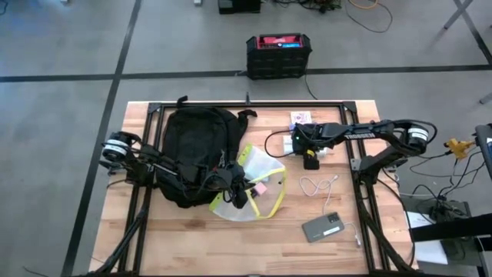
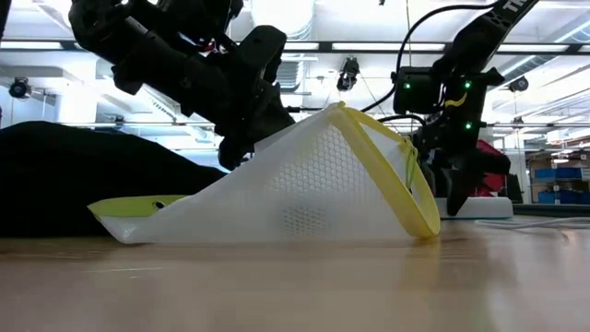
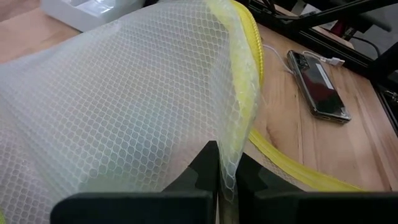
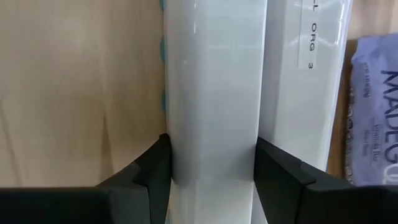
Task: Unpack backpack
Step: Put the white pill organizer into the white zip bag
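Wooden table point(image 1: 192, 246) with backpack point(image 1: 192, 150), mesh pouch point(image 1: 261, 185), phone point(image 1: 327, 227), cable point(image 1: 317, 185).

Even, bright overhead light; low view's foreground table point(image 2: 295, 286) blurred

Grey concrete floor point(image 1: 61, 46) around the table, crossed by dark lines point(image 1: 115, 77). Light wooden tabletop point(image 1: 192, 246) with a black metal frame point(image 1: 246, 104) along its edges. On the floor beyond the far edge, a black box with a red top point(image 1: 278, 54); cables point(image 1: 369, 15) farther off, at the far right. In the low view, a white ceiling with long strip lights point(image 2: 387, 46), and blue bins on shelving point(image 2: 558, 180) at the far right.
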`<state>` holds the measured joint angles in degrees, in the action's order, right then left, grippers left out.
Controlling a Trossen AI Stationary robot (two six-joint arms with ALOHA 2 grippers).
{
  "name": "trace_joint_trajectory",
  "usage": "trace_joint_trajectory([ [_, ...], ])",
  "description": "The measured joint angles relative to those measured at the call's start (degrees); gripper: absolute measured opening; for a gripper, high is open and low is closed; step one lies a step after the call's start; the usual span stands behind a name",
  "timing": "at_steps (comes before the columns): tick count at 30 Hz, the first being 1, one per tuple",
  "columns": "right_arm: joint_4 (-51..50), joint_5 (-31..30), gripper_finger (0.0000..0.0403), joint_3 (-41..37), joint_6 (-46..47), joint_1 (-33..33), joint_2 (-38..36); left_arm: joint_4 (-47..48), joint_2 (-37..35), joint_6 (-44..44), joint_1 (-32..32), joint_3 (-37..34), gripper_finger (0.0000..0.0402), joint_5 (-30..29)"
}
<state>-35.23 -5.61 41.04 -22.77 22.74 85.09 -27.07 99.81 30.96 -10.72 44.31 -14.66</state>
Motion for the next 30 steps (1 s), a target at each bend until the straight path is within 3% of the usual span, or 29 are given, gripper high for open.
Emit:
trace_joint_trajectory([
  [30,-6.0,-0.4,0.0156,0.6,7.7,-1.6,-3.9,0.0,0.0,0.0,0.0,0.0,0.0,0.0],
])
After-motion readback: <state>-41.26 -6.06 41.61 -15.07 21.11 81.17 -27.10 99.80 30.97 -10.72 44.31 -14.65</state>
